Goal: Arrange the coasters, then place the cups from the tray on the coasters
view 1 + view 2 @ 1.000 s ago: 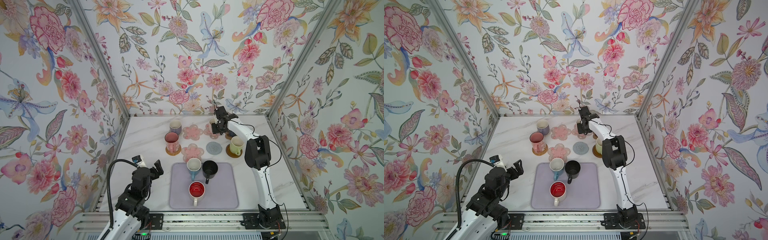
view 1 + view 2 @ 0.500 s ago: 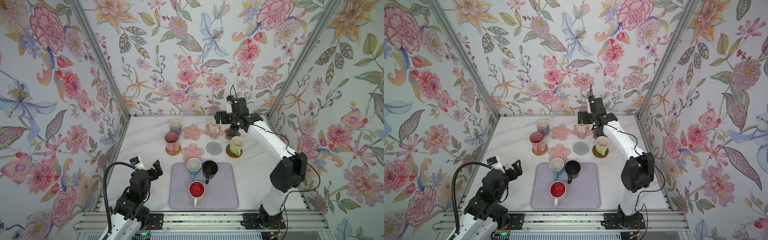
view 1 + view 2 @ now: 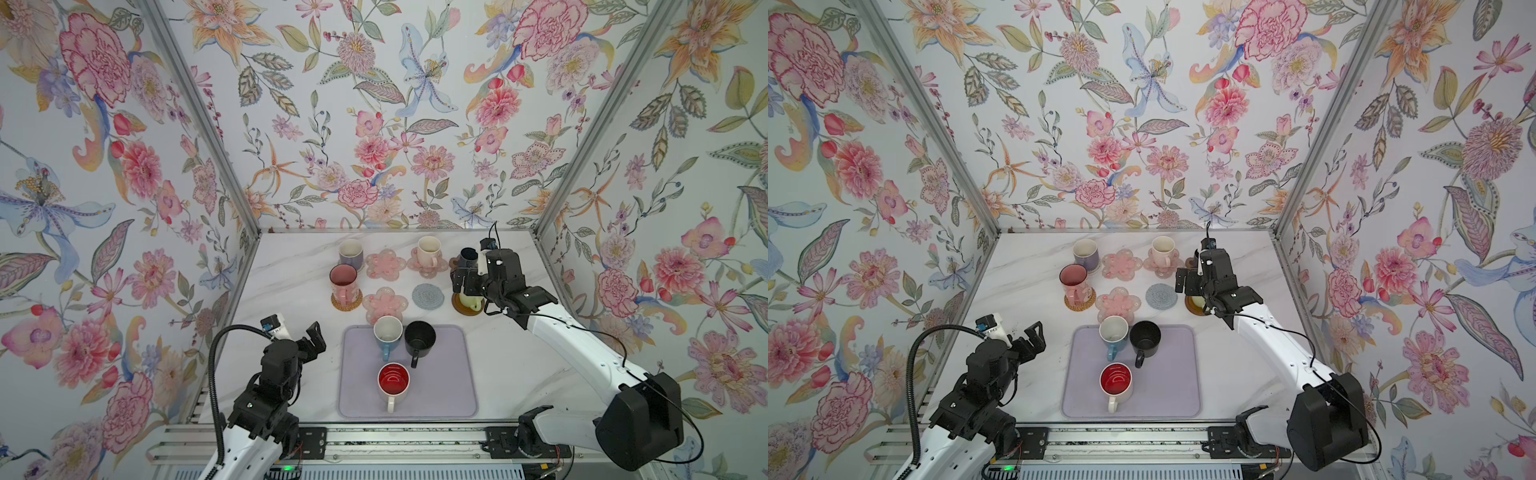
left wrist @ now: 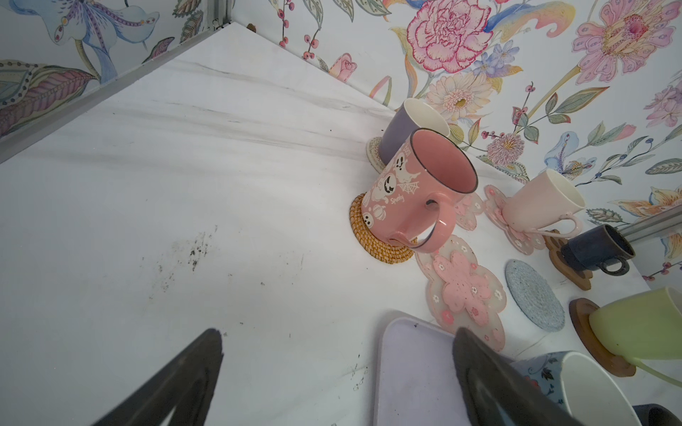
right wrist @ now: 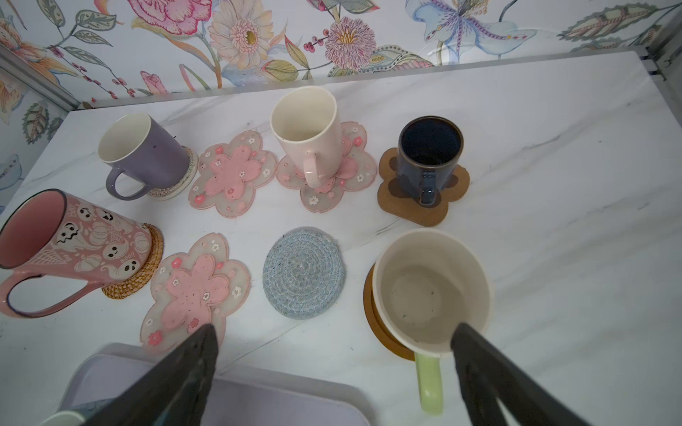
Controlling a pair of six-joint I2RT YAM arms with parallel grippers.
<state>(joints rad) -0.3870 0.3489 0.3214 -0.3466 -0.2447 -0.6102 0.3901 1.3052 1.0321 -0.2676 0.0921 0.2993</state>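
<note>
The right gripper [image 5: 334,332], jaws apart and empty, hangs over the light green mug [image 5: 430,291] on its wooden disc [image 5: 370,313], right of centre in both top views. The left gripper [image 4: 337,333], likewise spread and empty, hovers at lower left. By my count, five cups stand on coasters. Two pink flower coasters [image 3: 385,262] and the grey knitted coaster [image 3: 428,296] lie bare. The blue mug [image 3: 387,334], black mug [image 3: 419,337] and red-lined mug [image 3: 393,381] remain on the tray [image 3: 449,395], lower centre.
</note>
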